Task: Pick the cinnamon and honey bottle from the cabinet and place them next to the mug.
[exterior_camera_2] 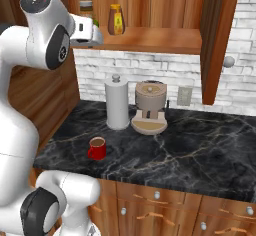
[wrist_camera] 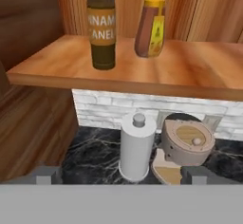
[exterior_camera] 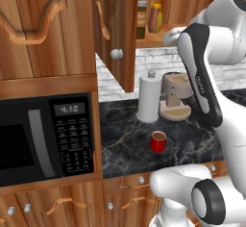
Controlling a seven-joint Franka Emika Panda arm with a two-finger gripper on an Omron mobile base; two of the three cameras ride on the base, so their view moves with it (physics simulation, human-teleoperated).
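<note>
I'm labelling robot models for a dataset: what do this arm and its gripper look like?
The arm is made of glossy white rounded shells with dark grey to black joint bands and round end caps. One forearm face is black. The gripper has two small grey blocky fingertips. No cables show.

The open cabinet (wrist_camera: 33, 71) has a wooden shelf on which the cinnamon (wrist_camera: 100, 26) and the honey bottle (wrist_camera: 150, 28) stand upright, near each other but apart. Below, the dark marbled countertop (exterior_camera_2: 200, 150) carries the red mug (exterior_camera_2: 97, 148), a white paper-towel roll (exterior_camera_2: 117, 102) and a beige coffee machine (exterior_camera_2: 150, 107) just beside it.
</note>
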